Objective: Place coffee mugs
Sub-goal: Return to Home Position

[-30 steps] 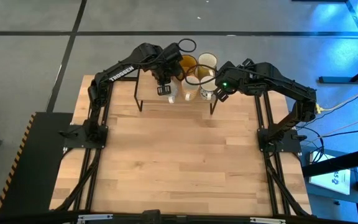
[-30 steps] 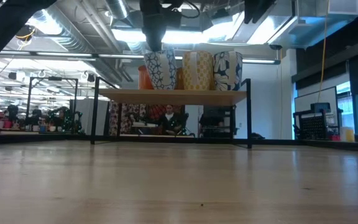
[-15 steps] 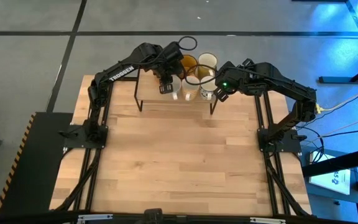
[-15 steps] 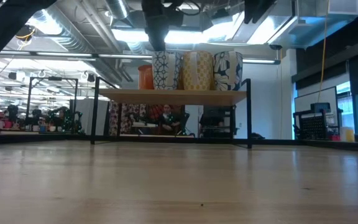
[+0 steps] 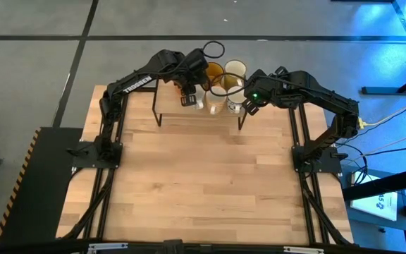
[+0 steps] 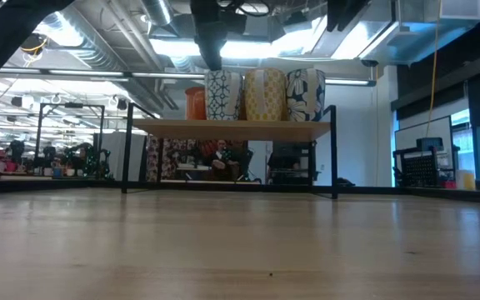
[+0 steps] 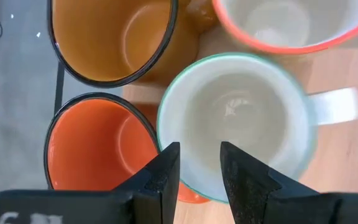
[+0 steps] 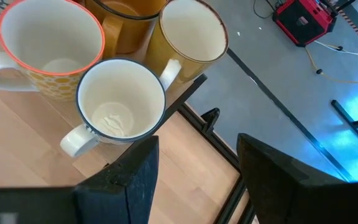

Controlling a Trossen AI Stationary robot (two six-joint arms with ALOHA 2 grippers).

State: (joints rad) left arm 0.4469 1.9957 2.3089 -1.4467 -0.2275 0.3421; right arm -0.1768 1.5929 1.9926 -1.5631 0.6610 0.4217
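Six mugs stand on a raised wooden shelf (image 6: 232, 127) at the table's far edge. The front row is a white mug with a green rim (image 7: 241, 124) (image 6: 223, 94), a yellow-patterned mug with an orange rim (image 8: 48, 46) (image 6: 265, 94) and a blue-patterned white mug (image 8: 122, 102) (image 6: 306, 94). Behind them are the orange mug (image 7: 98, 152), the amber-brown mug (image 7: 114, 37) and the cream-yellow mug (image 8: 191, 31). My left gripper (image 7: 201, 149) (image 5: 187, 99) is narrowly open over the green-rimmed mug. My right gripper (image 8: 197, 146) (image 5: 249, 104) hovers open near the blue-patterned mug, over the shelf's right end. My left gripper comes from above, pointing down, with one finger (image 7: 163, 177) outside and one (image 7: 244, 183) inside the green-rimmed mug's rim (image 7: 161, 134), on the side toward the orange mug. Whether either finger touches the rim I cannot tell. The mug stands upright on the shelf.
The shelf stands on thin black legs (image 6: 333, 150). The wide wooden tabletop (image 5: 203, 176) lies bare on its near side. A black cable loop (image 5: 212, 51) lies beyond the shelf. Behind the table is a room with people, and a red box (image 8: 303, 18) sits on the floor.
My left gripper moved slightly toward the table's right and far edge with the green-rimmed mug. The mug was tilted a second ago. It now stands upright on the shelf against the yellow-patterned mug. My left gripper has moved slightly in the last half second.
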